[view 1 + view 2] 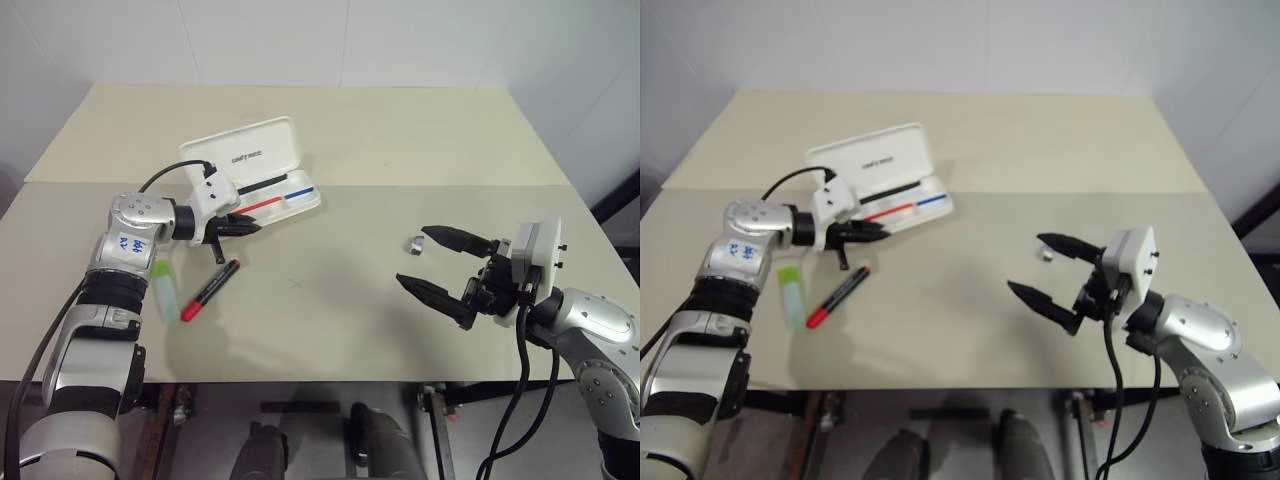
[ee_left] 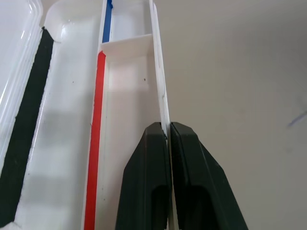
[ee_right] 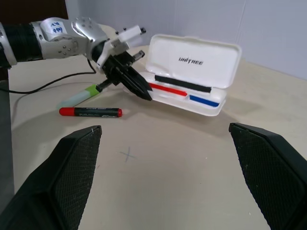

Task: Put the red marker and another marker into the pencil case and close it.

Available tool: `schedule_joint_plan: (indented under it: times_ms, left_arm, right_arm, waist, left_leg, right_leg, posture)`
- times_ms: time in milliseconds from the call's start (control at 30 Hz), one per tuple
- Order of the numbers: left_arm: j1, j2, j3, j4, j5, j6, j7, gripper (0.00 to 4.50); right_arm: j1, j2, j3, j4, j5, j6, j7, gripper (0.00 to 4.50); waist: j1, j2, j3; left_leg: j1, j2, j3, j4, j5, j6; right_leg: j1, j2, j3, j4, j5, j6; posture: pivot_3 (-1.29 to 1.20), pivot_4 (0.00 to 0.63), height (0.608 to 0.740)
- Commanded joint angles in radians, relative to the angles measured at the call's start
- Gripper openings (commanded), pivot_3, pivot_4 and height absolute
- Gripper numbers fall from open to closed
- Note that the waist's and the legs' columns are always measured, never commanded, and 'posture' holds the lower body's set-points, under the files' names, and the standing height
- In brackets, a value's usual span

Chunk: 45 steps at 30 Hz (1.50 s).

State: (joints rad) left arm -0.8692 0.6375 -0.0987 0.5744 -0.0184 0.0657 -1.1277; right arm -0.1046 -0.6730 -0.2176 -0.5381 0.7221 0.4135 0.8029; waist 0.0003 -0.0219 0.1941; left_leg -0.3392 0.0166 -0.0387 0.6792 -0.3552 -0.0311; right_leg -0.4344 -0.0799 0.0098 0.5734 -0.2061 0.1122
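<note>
Left gripper [image 1: 240, 226], jaws pinched on the side wall, holds the open case [image 1: 262, 178]; both markers lie on the worktop [image 1: 400, 130]; right gripper [image 1: 430, 265] gapes, idle.

"UNITREE" is being shown in dark capital letters on the inside of the raised lid of the pencil case [image 3: 194, 61]. Blue handwritten marks are being displayed on a white sticker [image 1: 132, 245] on the left arm, but they cannot be read.
</note>
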Motion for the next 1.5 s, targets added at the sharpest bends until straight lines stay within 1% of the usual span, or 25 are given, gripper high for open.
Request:
schedule_joint_plan:
  times_ms: [33,233,367,500,600,733,867,967,1000,1100,1267,1400,1500]
  left_arm:
    - [0.038,0.008,-0.01,-0.162,-0.033,0.013,-0.039,0.01]
    - [0.143,-0.024,-0.054,-0.413,-0.058,0.117,-0.036,0.01]
    - [0.227,-0.037,-0.099,-0.539,-0.055,0.139,-0.034,0.01]
    - [0.295,-0.039,-0.124,-0.624,-0.056,0.167,-0.023,0.01]
    - [0.321,-0.035,-0.131,-0.651,-0.053,0.176,-0.013,0.01]
    - [0.39,-0.023,-0.134,-0.691,-0.039,0.176,0.015,0.01]
    - [0.44,-0.01,-0.121,-0.705,-0.037,0.155,0.04,0.01]
    - [0.489,0.007,-0.101,-0.717,-0.051,0.114,0.044,0.01]
    - [0.504,0.015,-0.098,-0.714,-0.052,0.089,0.043,0.01]
    - [0.531,0.03,-0.096,-0.693,-0.051,0.013,0.034,0.01]
    - [0.529,0.04,-0.109,-0.643,-0.03,-0.075,0.032,0.01]
    - [0.527,0.045,-0.116,-0.625,-0.01,-0.073,0.046,1.11]
    - [0.52,0.047,-0.117,-0.631,-0.005,-0.052,0.05,2.14]
  right_arm:
    - [-0.006,-0.01,-0.022,-0.012,-0.002,-0.013,0.003,4.5]
    - [0.029,-0.029,-0.063,-0.031,0.016,0.004,-0.004,4.5]
    - [0.133,-0.055,-0.121,-0.08,0.05,0.012,0.03,4.5]
    - [0.209,-0.05,-0.18,-0.127,0.107,0.009,0.037,4.5]
    - [0.251,-0.049,-0.205,-0.145,0.128,0.001,0.055,4.5]
    - [0.36,-0.029,-0.25,-0.145,0.133,-0.041,0.12,4.5]
    - [0.406,-0.013,-0.25,-0.14,0.117,-0.064,0.125,4.5]
    - [0.403,-0.006,-0.235,-0.133,0.102,-0.073,0.11,4.5]
    - [0.397,-0.005,-0.23,-0.131,0.099,-0.073,0.105,4.5]
    - [0.377,-0.004,-0.211,-0.123,0.088,-0.072,0.098,4.5]
    - [0.343,-0.011,-0.193,-0.103,0.073,-0.073,0.097,4.5]
    - [0.32,-0.014,-0.18,-0.091,0.064,-0.073,0.092,4.5]
    - [0.306,-0.016,-0.178,-0.083,0.059,-0.068,0.092,4.5]
  waist:
    - [0.0,0.0,0.0]
    - [0.002,0.0,0.0]
    - [0.003,0.0,0.0]
    - [0.0,0.0,0.0]
    - [0.0,0.0,0.0]
    - [0.001,0.0,0.0]
    - [-0.002,0.0,0.0]
    - [-0.004,0.0,0.0]
    - [-0.004,0.0,0.0]
    - [-0.002,0.0,0.0]
    - [0.0,0.0,0.0]
    - [-0.001,0.0,0.0]
    - [-0.001,0.0,0.0]
  left_leg:
    - [-0.001,0.0,0.0,0.0,0.0,0.0]
    - [-0.008,0.0,0.0,0.001,-0.001,0.0]
    - [-0.008,0.0,0.0,0.001,-0.001,0.0]
    - [-0.008,0.0,0.0,0.002,-0.001,0.0]
    - [-0.007,0.0,0.001,0.002,0.0,0.001]
    - [-0.003,0.0,0.002,0.002,0.0,0.001]
    - [0.002,0.0,0.003,0.002,0.0,0.001]
    - [0.005,0.001,0.004,0.002,0.0,0.001]
    - [0.005,0.001,0.004,0.002,0.0,0.001]
    - [0.005,0.001,0.005,0.002,0.0,0.001]
    - [0.005,0.001,0.005,0.002,0.0,0.001]
    - [0.005,0.001,0.005,0.002,0.0,0.001]
    - [0.005,0.001,0.005,0.002,0.0,0.001]
  right_leg:
    - [0.0,0.0,0.0,0.0,0.0,0.0]
    - [-0.008,0.0,0.0,0.001,0.0,0.0]
    - [-0.008,0.0,0.0,0.001,0.0,0.0]
    - [-0.008,0.0,0.001,0.002,0.0,0.0]
    - [-0.007,0.0,0.002,0.001,0.0,0.0]
    - [-0.007,0.001,0.003,0.002,-0.001,-0.001]
    - [-0.002,0.001,0.004,0.002,-0.003,-0.004]
    - [0.005,0.001,0.004,0.0,-0.006,-0.009]
    - [0.005,0.001,0.004,-0.001,-0.011,-0.018]
    - [0.005,0.001,0.005,0.0,-0.011,-0.018]
    - [0.005,0.001,0.005,0.0,-0.011,-0.018]
    - [0.005,0.001,0.005,0.0,-0.011,-0.017]
    - [0.005,0.001,0.005,0.0,-0.011,-0.017]
  posture:
    - [0.0,0.15,0.74]
    - [0.0,0.15,0.74]
    - [0.0,0.15,0.74]
    - [0.0,0.15,0.74]
    - [0.0,0.15,0.74]
    - [0.0,0.15,0.74]
    - [0.0,0.15,0.74]
    - [0.0,0.15,0.74]
    - [0.0,0.15,0.74]
    - [0.0,0.15,0.74]
    - [0.0,0.15,0.74]
    - [0.0,0.15,0.74]
    - [0.0,0.15,0.74]
